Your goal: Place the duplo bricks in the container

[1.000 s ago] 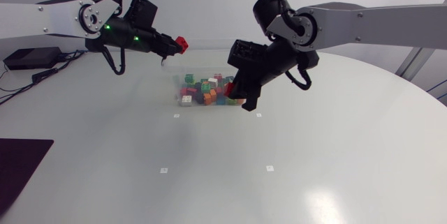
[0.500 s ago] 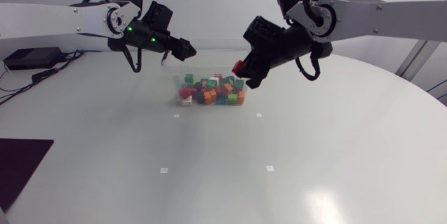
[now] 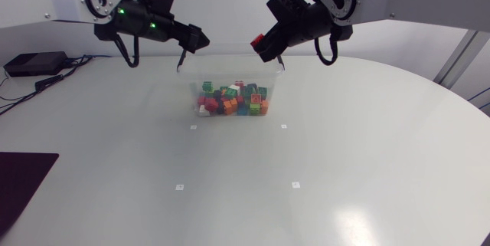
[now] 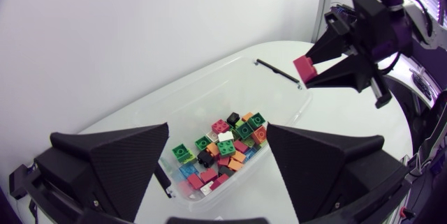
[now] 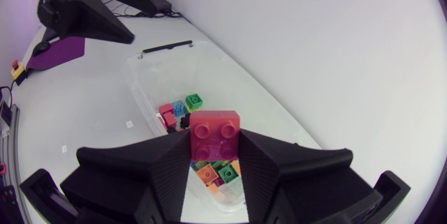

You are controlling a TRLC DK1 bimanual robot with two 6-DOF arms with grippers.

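While the right pincer [image 3: 262, 44] grasps the red brick [image 5: 215, 135] near the container's [image 3: 230, 47] far right corner, it should centre over the container before letting go; the left pincer [image 3: 193, 39] is released.

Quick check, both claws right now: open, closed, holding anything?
Left claw: open, empty.
Right claw: closed on a red brick.

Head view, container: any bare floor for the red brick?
Bare: back half of the container, between the brick pile and the far rim. Crowded: front half, heaped with bricks. The right hand holds the red brick.
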